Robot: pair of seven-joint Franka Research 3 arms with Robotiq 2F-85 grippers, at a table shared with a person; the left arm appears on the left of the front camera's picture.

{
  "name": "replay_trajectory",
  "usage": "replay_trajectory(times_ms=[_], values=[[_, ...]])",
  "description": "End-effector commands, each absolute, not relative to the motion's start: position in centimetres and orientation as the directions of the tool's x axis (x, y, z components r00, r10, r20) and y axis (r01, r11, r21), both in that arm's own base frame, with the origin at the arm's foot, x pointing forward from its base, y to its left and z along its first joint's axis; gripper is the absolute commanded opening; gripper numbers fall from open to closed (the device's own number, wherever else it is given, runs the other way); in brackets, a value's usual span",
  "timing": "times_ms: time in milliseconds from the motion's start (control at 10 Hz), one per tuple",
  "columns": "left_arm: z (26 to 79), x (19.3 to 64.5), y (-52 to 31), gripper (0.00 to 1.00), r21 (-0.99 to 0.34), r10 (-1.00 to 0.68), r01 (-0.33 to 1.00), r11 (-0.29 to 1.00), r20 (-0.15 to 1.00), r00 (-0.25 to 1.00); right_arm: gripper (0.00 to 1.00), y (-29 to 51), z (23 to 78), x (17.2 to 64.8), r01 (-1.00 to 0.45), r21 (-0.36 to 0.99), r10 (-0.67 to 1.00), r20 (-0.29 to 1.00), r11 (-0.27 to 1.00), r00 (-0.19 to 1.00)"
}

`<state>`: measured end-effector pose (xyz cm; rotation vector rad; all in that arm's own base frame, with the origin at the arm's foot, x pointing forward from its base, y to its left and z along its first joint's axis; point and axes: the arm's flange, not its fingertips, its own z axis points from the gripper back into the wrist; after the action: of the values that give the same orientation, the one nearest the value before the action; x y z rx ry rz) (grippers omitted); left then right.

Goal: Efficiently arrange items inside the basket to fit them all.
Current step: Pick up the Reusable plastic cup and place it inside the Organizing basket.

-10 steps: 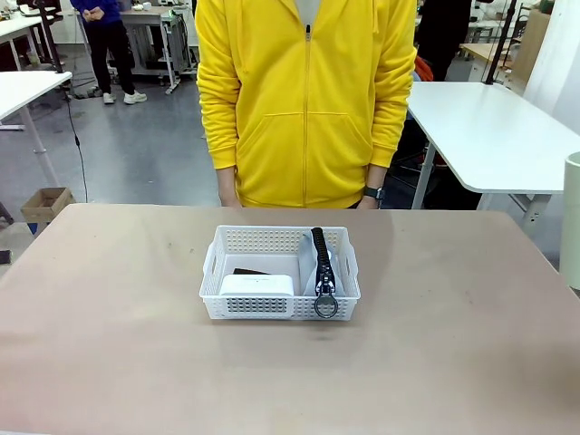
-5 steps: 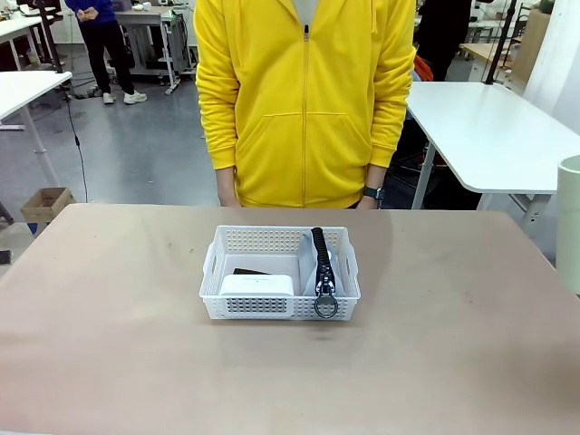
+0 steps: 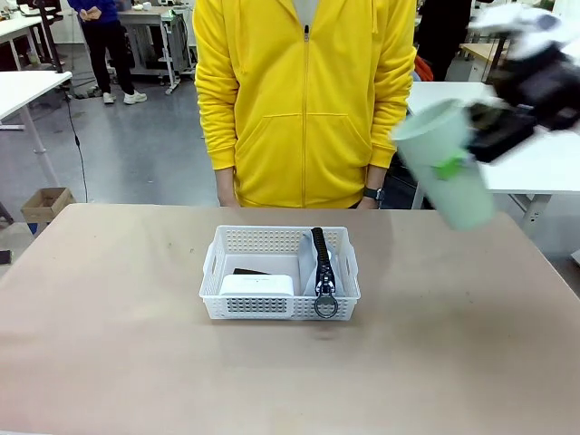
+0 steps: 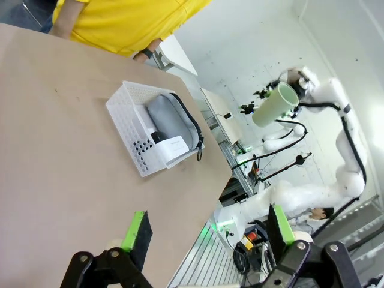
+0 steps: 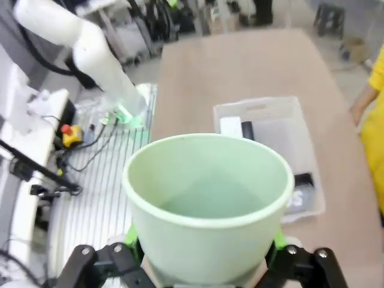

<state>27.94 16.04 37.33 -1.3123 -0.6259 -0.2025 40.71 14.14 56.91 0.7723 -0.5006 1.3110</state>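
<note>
Centrally on the table (image 3: 109, 362) sits the basket (image 3: 279, 240), its long side facing the camera. Inside, the box (image 3: 257, 285) lies at the front left, with the stapler (image 3: 250, 271) showing as a dark edge just behind it. The pouch (image 3: 319, 263) fills the right part, its zipper running front to back and its ring pull (image 3: 326, 307) hanging over the front rim. From the left wrist, the pouch (image 4: 169, 119) appears beside the box (image 4: 174, 147) in the basket (image 4: 133, 129).

Above the table's right far corner, well clear of the basket, the right gripper (image 3: 471, 149) holds the cup (image 3: 444, 161) in the air, tilted with its mouth up and to the left; motion blur softens both. From the right wrist, the cup (image 5: 207, 204) sits clamped between the green pads (image 5: 133, 235), mouth toward the camera, with the basket (image 5: 300, 120) below.

The left gripper (image 4: 207, 231) hangs over bare table near the edge, jaws spread wide, nothing between them. A person (image 3: 304, 100) in yellow stands at the far side.
</note>
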Motion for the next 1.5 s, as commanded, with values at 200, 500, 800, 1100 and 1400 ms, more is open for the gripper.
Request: replay_trajectory(times_ms=[200, 500, 800, 1100, 1400], values=[[37.6, 27.6, 16.0, 1.0, -0.838, 0.206, 0.482, 0.256, 0.535, 0.819, 0.91, 25.6, 56.3, 51.1, -0.978, 0.205, 0.867, 0.479, 0.039, 0.135], [37.6, 27.6, 16.0, 1.0, -0.838, 0.206, 0.482, 0.256, 0.535, 0.819, 0.91, 34.2, 51.4, 52.4, -0.968, 0.242, 0.91, 0.412, -0.067, 0.04], [37.6, 27.6, 16.0, 1.0, -0.838, 0.206, 0.482, 0.256, 0.535, 0.819, 0.91, 37.2, 47.6, 52.2, -0.967, 0.221, 0.869, 0.495, -0.127, -0.001], [37.6, 27.6, 16.0, 1.0, -0.838, 0.206, 0.482, 0.256, 0.535, 0.819, 0.91, 37.7, 47.0, 51.6, -0.955, 0.263, 0.889, 0.458, -0.136, 0.0], [37.6, 27.6, 16.0, 1.0, -0.838, 0.206, 0.482, 0.256, 0.535, 0.819, 0.91, 39.6, 45.6, 51.3, -0.979, 0.184, 0.909, 0.417, -0.082, 0.002]])
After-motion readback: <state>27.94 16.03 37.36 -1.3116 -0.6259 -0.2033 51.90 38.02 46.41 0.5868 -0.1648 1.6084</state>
